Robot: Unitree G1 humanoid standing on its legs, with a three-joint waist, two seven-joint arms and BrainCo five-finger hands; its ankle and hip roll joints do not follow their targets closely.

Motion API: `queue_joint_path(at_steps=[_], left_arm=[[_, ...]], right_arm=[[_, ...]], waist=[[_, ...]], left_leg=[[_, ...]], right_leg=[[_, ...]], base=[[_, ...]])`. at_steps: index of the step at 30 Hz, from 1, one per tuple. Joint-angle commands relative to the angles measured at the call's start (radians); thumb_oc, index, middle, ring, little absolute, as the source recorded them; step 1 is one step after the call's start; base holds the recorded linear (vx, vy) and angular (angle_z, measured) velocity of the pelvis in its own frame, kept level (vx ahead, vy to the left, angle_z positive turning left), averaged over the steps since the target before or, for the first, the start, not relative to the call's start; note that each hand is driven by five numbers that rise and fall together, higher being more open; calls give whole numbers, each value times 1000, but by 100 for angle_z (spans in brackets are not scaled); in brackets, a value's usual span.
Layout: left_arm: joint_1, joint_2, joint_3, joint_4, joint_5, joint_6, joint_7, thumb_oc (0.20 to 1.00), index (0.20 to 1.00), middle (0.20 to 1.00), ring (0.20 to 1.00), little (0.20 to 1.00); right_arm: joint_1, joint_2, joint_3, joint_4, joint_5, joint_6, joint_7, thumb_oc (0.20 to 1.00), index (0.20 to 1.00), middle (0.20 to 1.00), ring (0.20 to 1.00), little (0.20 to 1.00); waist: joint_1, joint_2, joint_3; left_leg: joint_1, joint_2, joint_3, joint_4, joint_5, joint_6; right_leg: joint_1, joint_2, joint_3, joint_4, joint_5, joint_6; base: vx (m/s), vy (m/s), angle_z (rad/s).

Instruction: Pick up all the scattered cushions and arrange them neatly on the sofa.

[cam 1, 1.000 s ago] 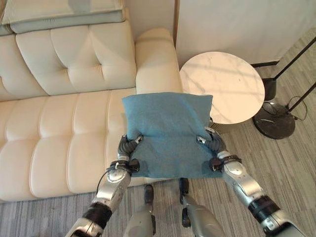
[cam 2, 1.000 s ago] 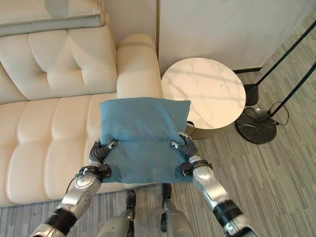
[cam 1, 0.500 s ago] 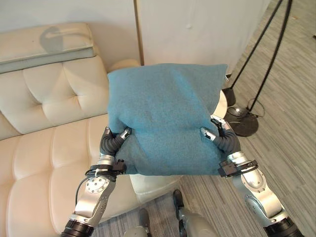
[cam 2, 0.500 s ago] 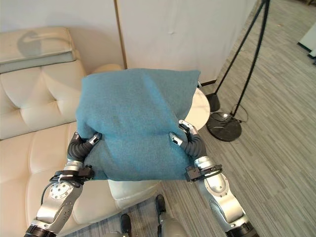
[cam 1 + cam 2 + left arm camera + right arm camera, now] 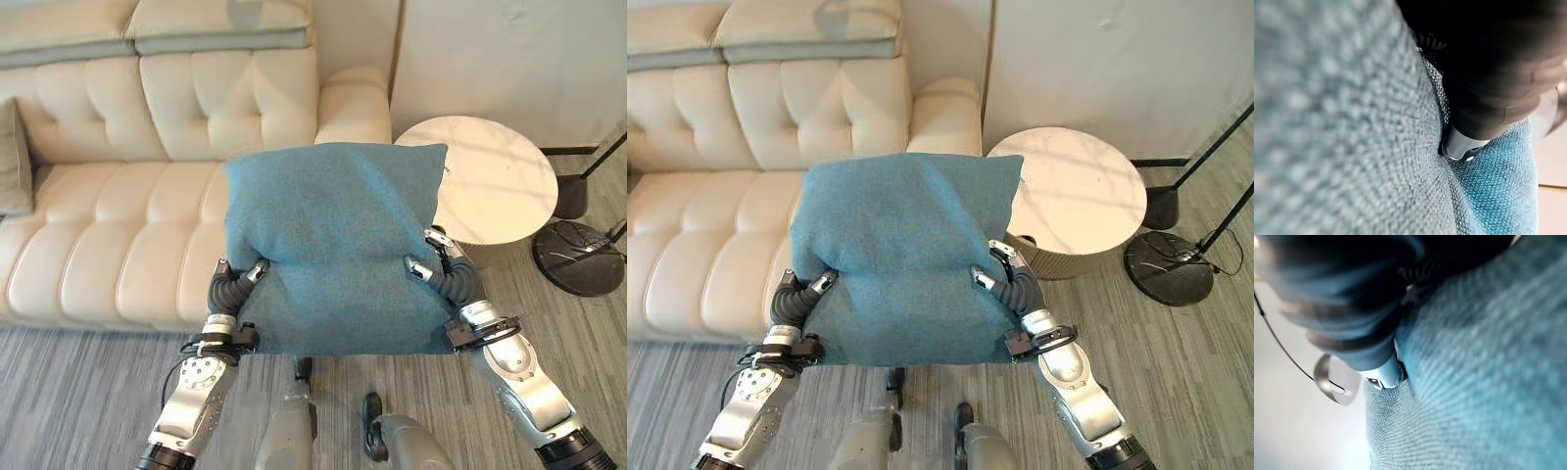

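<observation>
Square blue woven cushion (image 5: 333,245) pinched at the middle of its sides by the left hand (image 5: 233,284) and right hand (image 5: 443,276), held above the near edge of the tufted cream leather sofa (image 5: 118,235); placement should be level, pressed against the backrest.

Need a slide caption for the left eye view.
Both hands, left and right, pinch a blue cushion before the cream sofa.
</observation>
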Motion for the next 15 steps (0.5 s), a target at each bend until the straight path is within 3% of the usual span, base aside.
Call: queue_joint_path(at_steps=[1,2,4,7,10,15], left_arm=[[-191,-36,-122,-136,14,-111,-112,200,200,200,200,200],[-202,-43,-139,-130,4,-108,-116,200,200,200,200,200],[-208,-45,-148,-127,0,-104,-121,200,200,200,200,200],[-232,-57,-179,-115,-8,-94,-137,200,200,200,200,200],[-226,-52,-181,-113,-10,-84,-137,200,200,200,200,200],[-201,-29,-166,-120,-7,-74,-142,200,200,200,200,200]], right_arm=[[-88,61,66,-180,-6,-119,85,200,200,200,200,200],[-72,62,58,-180,-1,-121,91,200,200,200,200,200],[-63,62,52,-185,0,-120,92,200,200,200,200,200],[-19,55,19,-210,-6,-125,89,200,200,200,200,200],[-3,65,12,-216,-7,-116,87,200,200,200,200,200],[-23,81,40,-217,-2,-100,101,200,200,200,200,200]], waist=[[-55,-49,-72],[-68,-55,-82],[-77,-53,-86],[-116,-25,-102],[-120,-20,-112],[-98,-39,-107]], left_leg=[[106,-45,35,59,-74,34],[154,-5,70,60,-90,33],[175,20,99,52,-89,28],[277,90,231,-75,-47,-10],[300,81,218,-138,-26,-27],[291,43,189,-110,-64,-5]], right_leg=[[183,-3,-5,-197,-10,149],[175,-23,-43,-211,0,154],[177,-31,-67,-215,1,156],[203,-49,-165,-241,5,170],[225,-64,-200,-262,23,183],[248,-99,-192,-258,38,203]], base=[[-157,72,62],[-61,48,62],[-41,97,74],[34,181,100],[74,210,121],[78,186,32]])
